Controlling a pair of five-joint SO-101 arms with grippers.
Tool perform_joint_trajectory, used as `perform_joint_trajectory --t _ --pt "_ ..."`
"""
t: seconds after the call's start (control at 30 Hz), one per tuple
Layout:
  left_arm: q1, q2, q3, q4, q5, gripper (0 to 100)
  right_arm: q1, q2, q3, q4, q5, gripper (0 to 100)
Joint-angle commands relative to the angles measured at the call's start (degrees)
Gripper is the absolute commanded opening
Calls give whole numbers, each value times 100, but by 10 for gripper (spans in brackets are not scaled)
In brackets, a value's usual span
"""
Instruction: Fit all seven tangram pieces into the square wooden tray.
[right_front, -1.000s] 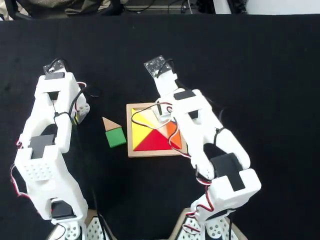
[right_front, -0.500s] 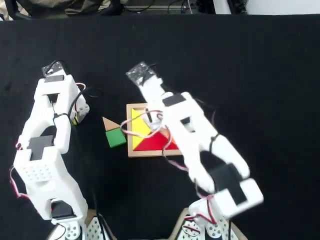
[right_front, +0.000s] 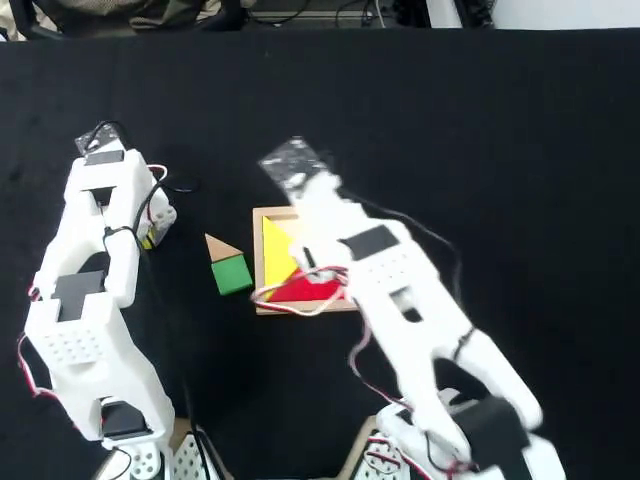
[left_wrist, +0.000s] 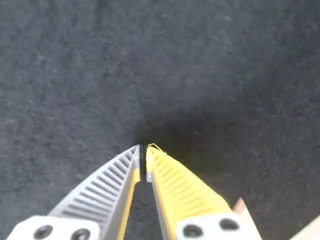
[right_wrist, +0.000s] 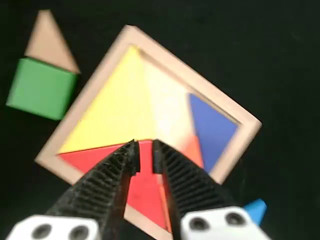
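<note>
Across the black tabletop (right_front: 520, 150) the right arm (right_front: 390, 280) has swung toward the left arm (right_front: 95, 260) and now covers the right part of the tray (right_wrist: 85, 102). I see the right jaws above the tray, slightly apart, gripping nothing. The left jaws are closed and empty over bare cloth. Inside the tray lie the yellow triangle (right_wrist: 115, 110), the red triangle (right_wrist: 90, 161) and the blue piece (right_wrist: 212, 125). The green square (right_front: 231, 274) and the tan triangle (right_front: 220, 246) touch each other just outside the tray.

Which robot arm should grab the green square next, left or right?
Probably the right. The right gripper hovers over the tray, with the green square and tan triangle close beside it. The left gripper sits shut over bare cloth.
</note>
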Motion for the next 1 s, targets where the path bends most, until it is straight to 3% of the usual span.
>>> perform_joint_trajectory --t 0.0,0.13,0.4,0.7,0.97 --pt "-866 -281 22 -53 756 30 -545 1086 -1657 545 70 87" --pt "-1218 -281 48 -44 1002 30 -1037 2730 -3336 958 141 93" --pt "-1437 -281 -4 -62 1037 30 -1451 5015 -5657 1556 404 221" --pt "-1481 -281 -4 -97 1037 30 -1767 5824 -6782 1987 396 219" --pt "-1490 -281 -4 -97 1037 30 -1776 5560 -6958 2576 334 204"
